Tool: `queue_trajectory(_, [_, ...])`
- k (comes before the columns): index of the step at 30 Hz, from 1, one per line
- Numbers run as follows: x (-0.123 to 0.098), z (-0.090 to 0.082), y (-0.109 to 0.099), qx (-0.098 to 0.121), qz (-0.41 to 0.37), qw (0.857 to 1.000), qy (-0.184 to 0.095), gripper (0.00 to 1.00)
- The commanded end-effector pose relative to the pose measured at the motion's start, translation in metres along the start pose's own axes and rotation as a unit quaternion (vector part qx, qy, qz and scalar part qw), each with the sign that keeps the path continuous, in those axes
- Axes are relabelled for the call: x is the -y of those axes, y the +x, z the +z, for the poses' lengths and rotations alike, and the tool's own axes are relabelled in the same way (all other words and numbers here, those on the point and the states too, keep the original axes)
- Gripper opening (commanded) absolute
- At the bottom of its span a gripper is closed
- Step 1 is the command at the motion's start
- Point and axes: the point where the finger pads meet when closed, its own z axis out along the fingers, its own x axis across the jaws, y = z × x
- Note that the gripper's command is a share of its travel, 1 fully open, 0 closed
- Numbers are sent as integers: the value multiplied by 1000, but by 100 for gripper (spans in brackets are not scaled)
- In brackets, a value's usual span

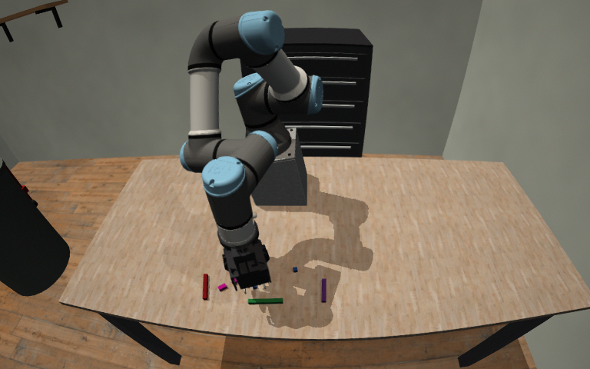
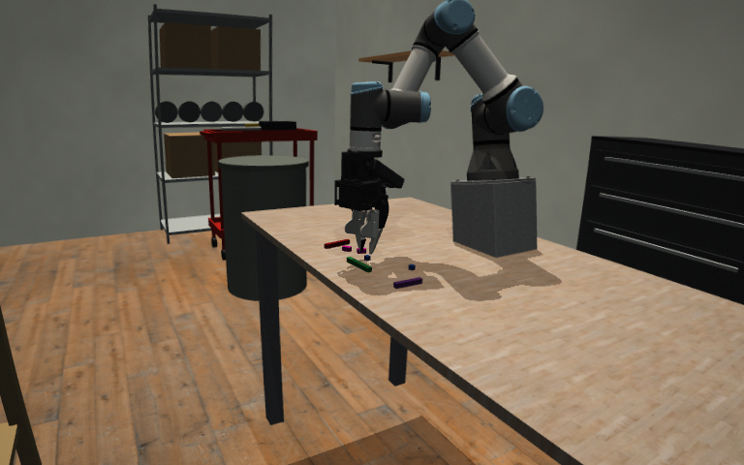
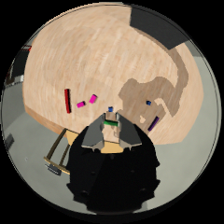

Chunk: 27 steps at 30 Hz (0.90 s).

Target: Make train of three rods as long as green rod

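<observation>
Top | green rod (image 1: 265, 300) flat, axis left-right | gripper (image 1: 253, 287) nearly closed, empty

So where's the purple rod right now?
In the top view the purple rod lies alone, right of the green rod, below the blue rod.

Our arm (image 1: 204, 104): dark grey and pale grey links, light-blue joint caps, above a boxy black claw (image 1: 251, 284) with pale fingertips.

Workshop, metal shelf rack (image 2: 154, 109), red cart (image 2: 258, 135), drawer cabinet (image 2: 664, 208)
</observation>
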Motion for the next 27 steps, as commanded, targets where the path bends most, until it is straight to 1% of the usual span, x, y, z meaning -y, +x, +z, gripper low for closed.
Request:
queue_trajectory(1, [0, 0, 0, 0, 0, 1000, -1, 14])
queue_trajectory(12, [0, 4, 0, 0, 0, 1000, -1, 14])
queue_trajectory(27, [0, 16, 0, 0, 0, 1000, -1, 14])
